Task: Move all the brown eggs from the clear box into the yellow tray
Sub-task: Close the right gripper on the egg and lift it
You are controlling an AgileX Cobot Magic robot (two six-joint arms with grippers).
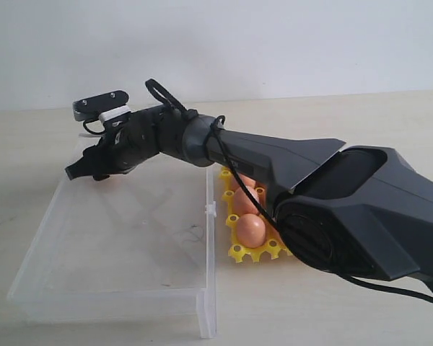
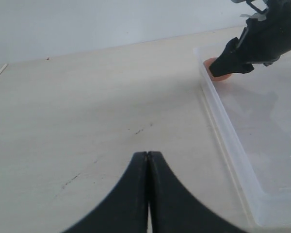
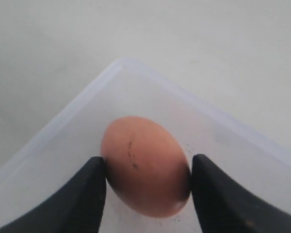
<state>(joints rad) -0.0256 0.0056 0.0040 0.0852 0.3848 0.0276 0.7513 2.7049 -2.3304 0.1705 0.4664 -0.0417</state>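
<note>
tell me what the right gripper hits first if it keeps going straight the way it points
The right gripper already has the egg between its fingers; straight ahead is the clear box's corner wall, seemingly close behind.

The box [image 1: 108, 303] is set on the table [image 2: 63, 107], with the tray [image 1: 254, 254] placed just beside it on the right. Several eggs [image 1: 250, 229] are seated in the tray, partly hidden behind the right arm [image 1: 274, 155]. One egg [image 3: 145, 165] is lodged in the box's far left corner, touched on both sides by the right gripper [image 1: 83, 173]. The left gripper [image 2: 148, 160] is held over the table, outside the box.
</note>
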